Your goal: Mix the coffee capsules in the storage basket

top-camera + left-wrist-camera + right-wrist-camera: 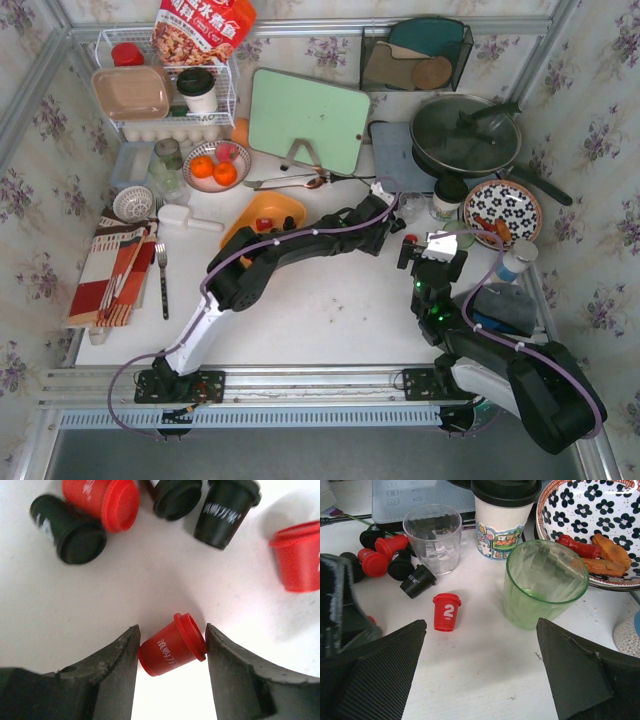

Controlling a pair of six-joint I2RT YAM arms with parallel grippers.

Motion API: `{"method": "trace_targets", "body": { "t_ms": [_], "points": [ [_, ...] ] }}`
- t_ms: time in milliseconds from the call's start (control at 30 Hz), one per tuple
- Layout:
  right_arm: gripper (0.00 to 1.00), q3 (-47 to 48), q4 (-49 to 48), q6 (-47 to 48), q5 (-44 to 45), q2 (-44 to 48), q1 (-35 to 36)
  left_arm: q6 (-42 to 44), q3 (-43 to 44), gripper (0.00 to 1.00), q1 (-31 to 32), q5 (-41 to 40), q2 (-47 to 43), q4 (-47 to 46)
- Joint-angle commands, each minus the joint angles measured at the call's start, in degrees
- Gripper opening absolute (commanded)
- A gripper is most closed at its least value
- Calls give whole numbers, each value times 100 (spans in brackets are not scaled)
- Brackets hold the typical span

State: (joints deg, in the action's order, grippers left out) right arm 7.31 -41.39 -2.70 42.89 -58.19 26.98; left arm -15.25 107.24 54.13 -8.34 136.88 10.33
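LEFT ARM AT WORK: A red capsule [170,652] is pinched end to end by the left gripper [171,630], well to the right of the orange storage basket [283,203]. The other coffee capsules [75,530] are strewn there on the white tabletop [150,580], outside the basket, though a few red specks inside it may be more of them, too small to be counted. The right gripper [481,625] is held spread wide and empty, farther right of the basket. The hold is judged fragile: the pod is caught askew, its narrow base against one finger and only the edge of its flanged rim against the other. The glossy, tapered shell could therefore be levered out and dropped if the squeeze is tightened or the arm is swung quickly toward the basket. Whether the pod is lifted off the table cannot be told. Neighbouring capsules just beyond the fingertips could also be scattered farther from the basket by a low sweep. The capsule's long axis is laid across the gap between the fingers, tilted, with the rim pointed up and right in the left wrist view, the base down and left.
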Motion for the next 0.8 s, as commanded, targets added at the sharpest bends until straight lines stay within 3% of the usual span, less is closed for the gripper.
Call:
{"method": "trace_targets", "body": {
  "t_ms": [0,400,767],
  "points": [
    [100,68,-107,-35,3,-38,8,-76,-215,51,-8,-367,-362,299],
    [100,57,-98,-51,32,-18,3,-161,-1013,48,-405,-846,-1661,83],
    [100,59,-93,-55,31,-11,0,-382,-2383,48,-1602,-1660,-2883,27]
  ]
}}
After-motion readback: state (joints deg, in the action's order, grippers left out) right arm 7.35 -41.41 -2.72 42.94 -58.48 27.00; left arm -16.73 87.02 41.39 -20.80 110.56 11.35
